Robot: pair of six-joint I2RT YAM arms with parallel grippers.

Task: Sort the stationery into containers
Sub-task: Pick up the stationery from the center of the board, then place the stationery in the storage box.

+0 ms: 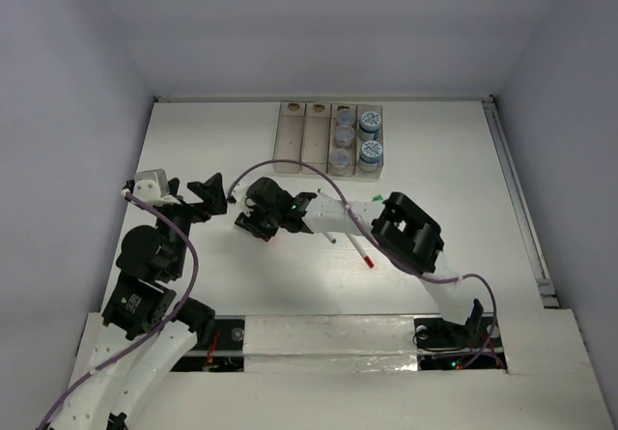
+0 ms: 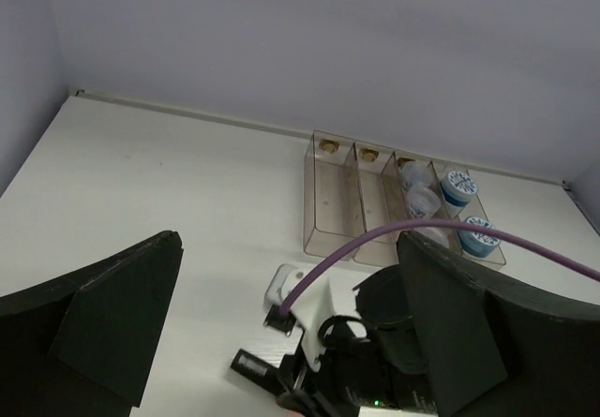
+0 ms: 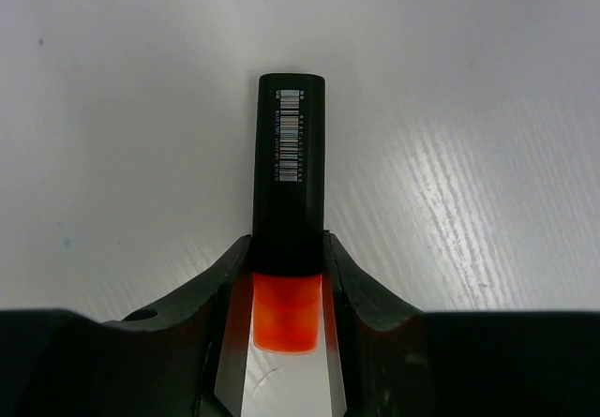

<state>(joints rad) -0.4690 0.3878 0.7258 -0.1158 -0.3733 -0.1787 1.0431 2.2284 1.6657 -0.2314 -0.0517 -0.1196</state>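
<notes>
My right gripper (image 1: 253, 225) is shut on the black highlighter (image 3: 289, 169), its fingers (image 3: 337, 276) clamping it just above the orange tip (image 3: 284, 319), low over the table. The highlighter also shows in the left wrist view (image 2: 251, 368). My left gripper (image 1: 217, 198) is open and empty, just left of the right gripper. The four joined beige bins (image 1: 301, 145) stand at the back. Two blue-white rolls (image 1: 369, 123) lie in the rightmost bin and clear round pieces (image 1: 342, 138) in the bin beside it. A red-capped pen (image 1: 364, 254) lies by the right arm.
The two left bins (image 2: 333, 197) hold only a small tan piece each. Another thin pen (image 1: 331, 239) sticks out from under the right forearm, and a green tip (image 1: 379, 198) shows beside it. The right arm's purple cable (image 2: 450, 230) arches across the left wrist view. Walls enclose the table.
</notes>
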